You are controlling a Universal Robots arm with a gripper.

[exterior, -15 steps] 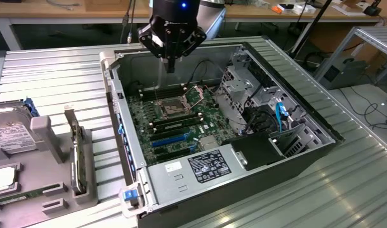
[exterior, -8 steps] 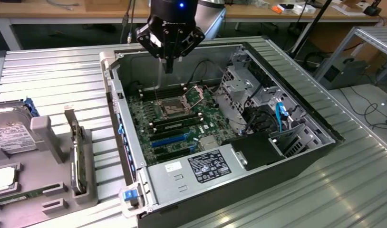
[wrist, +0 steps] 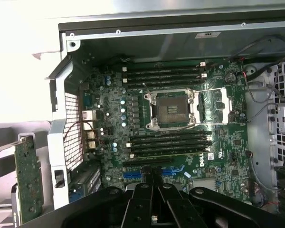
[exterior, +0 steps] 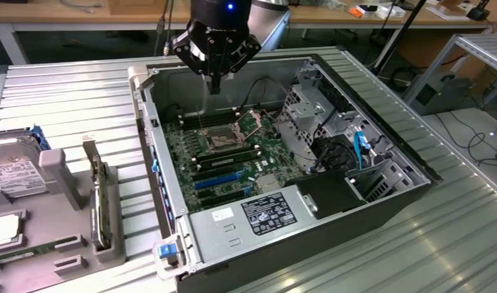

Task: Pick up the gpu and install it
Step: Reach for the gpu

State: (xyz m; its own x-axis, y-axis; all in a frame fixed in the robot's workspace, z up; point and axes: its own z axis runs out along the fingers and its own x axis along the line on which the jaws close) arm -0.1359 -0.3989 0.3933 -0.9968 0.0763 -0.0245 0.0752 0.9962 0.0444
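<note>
First, at the exterior view's left, the gpu (exterior: 96, 201) stands on edge in a slotted grey holder (exterior: 55, 174), probably so its top edge is free for gripping. Beyond it, the computer case (exterior: 212, 241) lies open, exposing the motherboard (exterior: 224, 152). Farthest, the gripper (exterior: 215, 88) hangs above the case, jaws shut and empty, well apart from the gpu.

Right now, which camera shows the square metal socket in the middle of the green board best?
The wrist view: it looks straight down on the socket, with its metal frame and empty centre plain to see. The exterior view shows the socket at a slant, from farther off.
</note>
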